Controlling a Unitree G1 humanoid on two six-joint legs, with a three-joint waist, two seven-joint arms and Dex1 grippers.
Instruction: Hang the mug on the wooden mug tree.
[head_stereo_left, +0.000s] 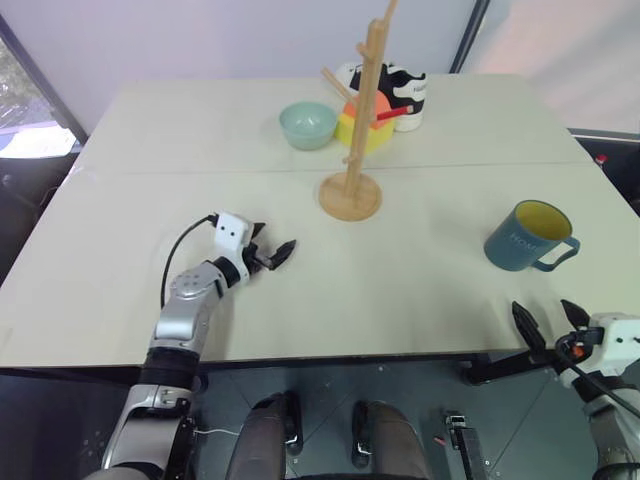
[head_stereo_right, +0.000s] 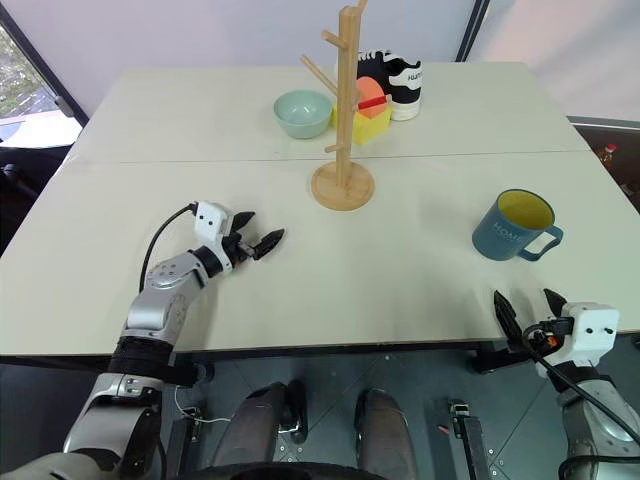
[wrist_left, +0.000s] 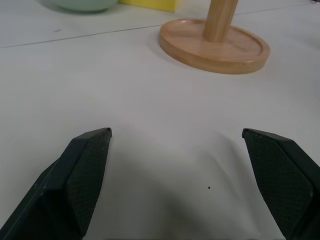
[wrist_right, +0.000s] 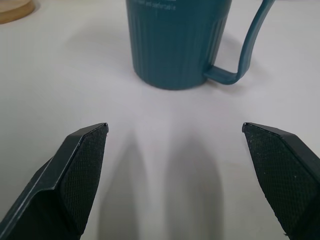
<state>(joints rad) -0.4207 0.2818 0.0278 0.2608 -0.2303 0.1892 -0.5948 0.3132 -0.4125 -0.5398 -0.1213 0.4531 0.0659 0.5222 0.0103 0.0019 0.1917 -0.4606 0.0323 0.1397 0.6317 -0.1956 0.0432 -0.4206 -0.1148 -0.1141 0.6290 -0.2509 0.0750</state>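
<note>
Two grippers are over the pale off-white surface (head_stereo_left: 430, 200), both spread wide and holding nothing. The right gripper (head_stereo_left: 551, 322) hangs at the near edge of the surface, its two black fingers (wrist_right: 75, 175) parted with bare surface between them. Straight ahead of it, apart from the fingertips, stands the dark teal-blue mug with a yellow inside (head_stereo_left: 528, 237); it is upright on the surface, its loop handle turned toward the gripper's right side and small white lettering on its ribbed wall.

The left gripper (head_stereo_left: 275, 252) lies low over the surface on the other side, pointing forward and toward the right, fingers wide apart. Ahead of it and to its right rises the tall light-wood mug tree with angled pegs (head_stereo_left: 362, 120), standing on its round flat wooden base (wrist_left: 215, 46); the base is well clear of the fingertips. The mug is well apart from the tree, off to the tree's right and nearer the right gripper.

Beyond the tree, farther from both grippers, sit a pale mint-green bowl (head_stereo_left: 307, 125), a yellow block with an orange-red top (head_stereo_right: 371, 115) and a black-and-white shoe (head_stereo_right: 392, 82).
</note>
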